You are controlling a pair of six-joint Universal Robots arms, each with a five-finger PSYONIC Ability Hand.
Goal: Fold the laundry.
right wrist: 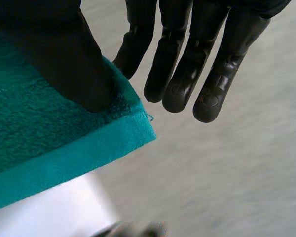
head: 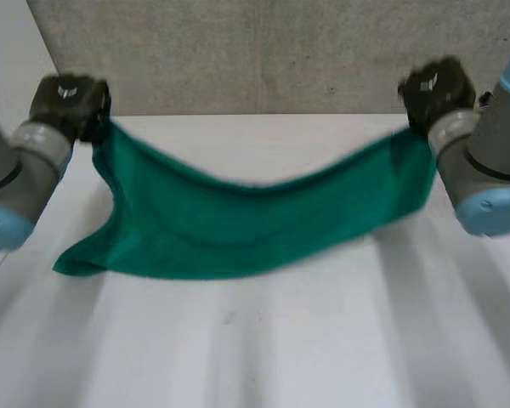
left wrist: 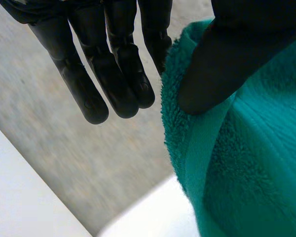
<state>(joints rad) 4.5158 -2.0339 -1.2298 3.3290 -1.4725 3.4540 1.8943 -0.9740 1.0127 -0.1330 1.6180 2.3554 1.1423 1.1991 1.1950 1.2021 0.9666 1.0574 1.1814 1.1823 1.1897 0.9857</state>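
Observation:
A green towel (head: 255,221) hangs between my two hands over the white table (head: 280,340). Its top edge sags in the middle, and its lower edge and near left corner hang above the table. My left hand (head: 68,102) holds the towel's far left corner. In the left wrist view, the thumb (left wrist: 237,59) pinches the towel (left wrist: 246,163) while the other fingers (left wrist: 113,74) stay straight. My right hand (head: 438,89) holds the far right corner. The right wrist view shows its thumb (right wrist: 64,54) pressing the hemmed corner of the towel (right wrist: 39,143).
A grey wall (head: 280,51) rises just behind the table's far edge, close to both hands. Bare white tabletop stretches in front of the towel.

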